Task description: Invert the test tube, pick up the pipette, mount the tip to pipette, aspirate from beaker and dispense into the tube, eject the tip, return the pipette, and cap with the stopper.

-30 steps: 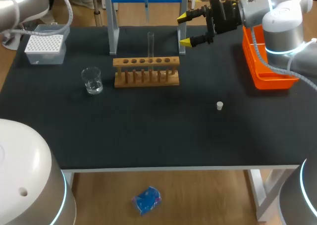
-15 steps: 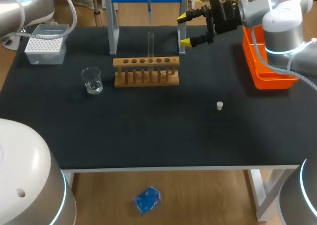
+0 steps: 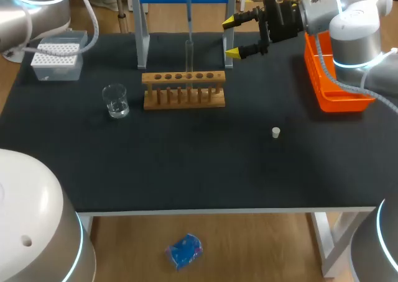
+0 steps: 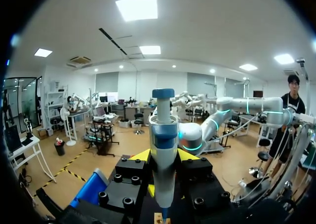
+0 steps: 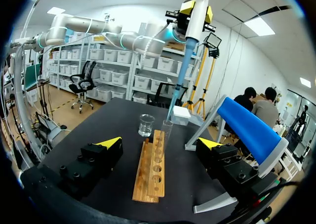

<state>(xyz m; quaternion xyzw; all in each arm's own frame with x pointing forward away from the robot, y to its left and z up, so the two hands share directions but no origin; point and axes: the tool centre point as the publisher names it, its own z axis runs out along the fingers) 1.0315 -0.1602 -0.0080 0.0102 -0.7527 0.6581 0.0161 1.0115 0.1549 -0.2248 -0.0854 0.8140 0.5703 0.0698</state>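
Observation:
A clear test tube (image 3: 189,57) stands upright in the wooden rack (image 3: 183,90). My left gripper (image 4: 163,157) is shut on the pipette (image 4: 163,145), which hangs straight above the tube. In the right wrist view the pipette (image 5: 189,42) slants down from the left gripper (image 5: 195,8), and its blue tip ends at the mouth of the tube (image 5: 167,131). The thin tip (image 3: 188,18) also shows in the head view. My right gripper (image 3: 231,38) stays open just right of the tube, at the rack's right end. The beaker (image 3: 115,100) sits left of the rack. The white stopper (image 3: 276,131) lies alone to the front right.
A tip box (image 3: 55,60) rests at the back left corner. An orange bin (image 3: 333,86) stands at the right edge under my right arm. A blue stand with metal legs (image 3: 142,40) rises behind the rack.
The pipette has come down over the test tube, so more of it shows above the tube's mouth. The left arm has shifted slightly right. The right arm has not moved.

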